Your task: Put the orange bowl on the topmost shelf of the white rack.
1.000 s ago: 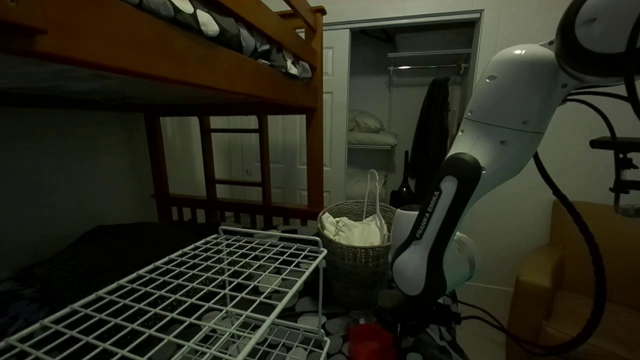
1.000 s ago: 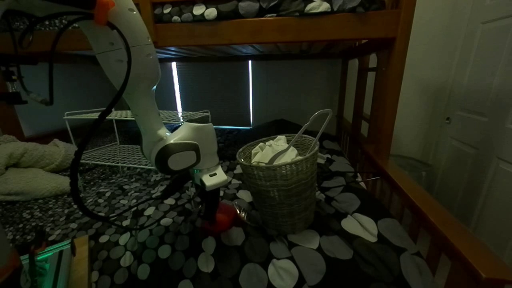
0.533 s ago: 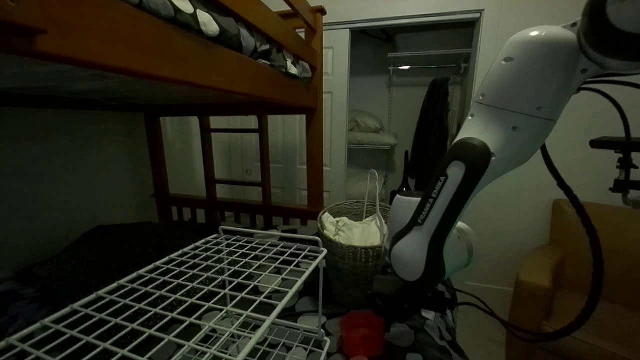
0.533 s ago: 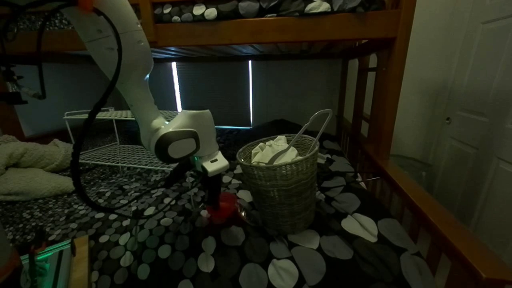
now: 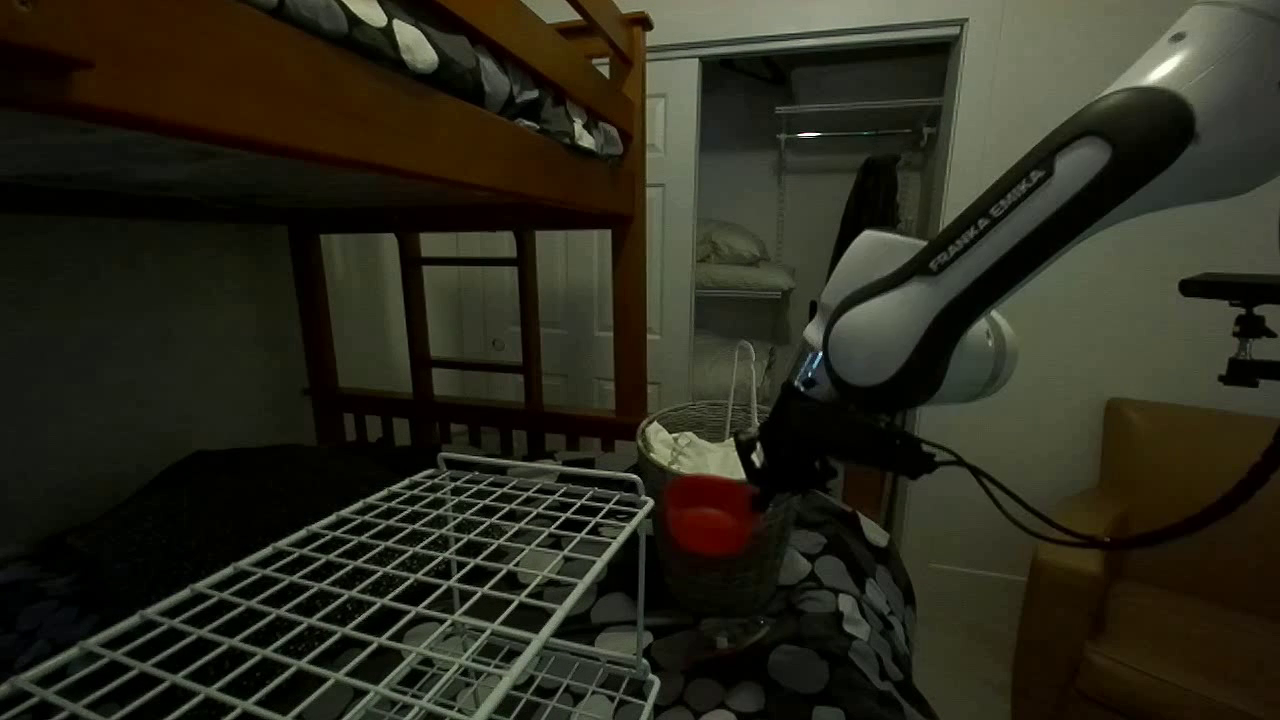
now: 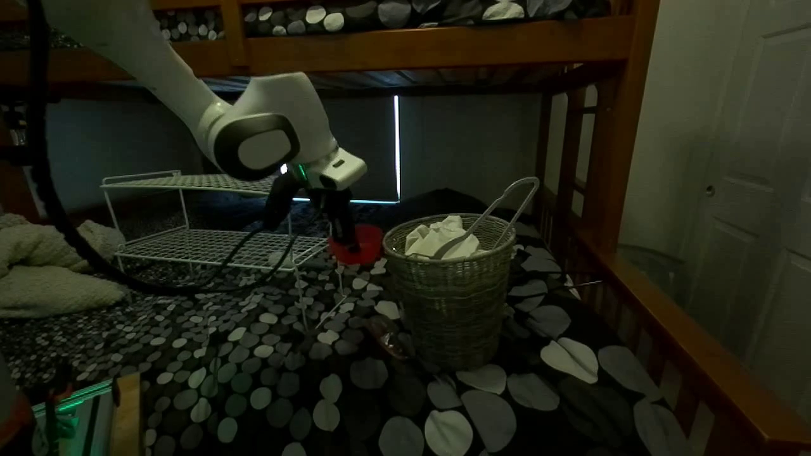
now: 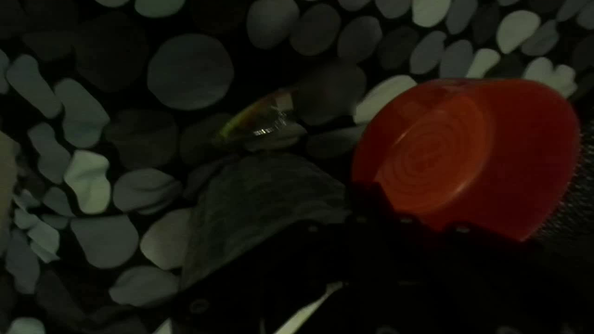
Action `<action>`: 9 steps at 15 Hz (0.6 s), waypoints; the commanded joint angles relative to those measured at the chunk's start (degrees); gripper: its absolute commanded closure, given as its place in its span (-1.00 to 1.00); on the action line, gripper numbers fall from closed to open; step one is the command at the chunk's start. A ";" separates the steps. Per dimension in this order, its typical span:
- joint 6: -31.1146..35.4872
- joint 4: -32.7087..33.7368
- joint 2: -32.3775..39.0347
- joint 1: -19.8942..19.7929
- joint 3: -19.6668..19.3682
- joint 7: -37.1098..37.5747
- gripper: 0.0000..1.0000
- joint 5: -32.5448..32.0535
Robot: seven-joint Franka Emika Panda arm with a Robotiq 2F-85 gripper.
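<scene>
Higher than half a second ago, the orange bowl (image 5: 709, 517) hangs tilted above the dotted bedding (image 6: 272, 380), rim clamped in the pincer (image 6: 350, 242), whose tips are lost in the wrist view's dark. In an exterior view, a thin gap shows between it and the top corner of the white rack (image 5: 400, 568) at nine o'clock; the rack's near end is cut off at eight, the wicker basket (image 5: 728, 583) partly hidden behind.

Free room between rack (image 5: 372, 562) and bunk (image 5: 420, 130)

"FRANKA EMIKA" on the arm (image 5: 985, 262)
</scene>
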 commanded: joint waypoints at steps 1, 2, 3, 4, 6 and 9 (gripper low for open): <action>-8.88 3.32 -10.50 5.15 -4.25 -14.14 0.99 8.61; -12.37 5.74 -12.08 2.64 -1.36 -18.79 0.99 12.23; -15.64 8.42 -13.20 3.56 -1.97 -21.75 0.99 13.99; -19.33 11.28 -14.10 3.92 -2.11 -24.60 0.99 15.82; -27.07 16.73 -13.86 4.42 -1.95 -28.54 0.99 19.45; -27.80 17.30 -14.17 0.74 1.26 -27.46 0.95 19.44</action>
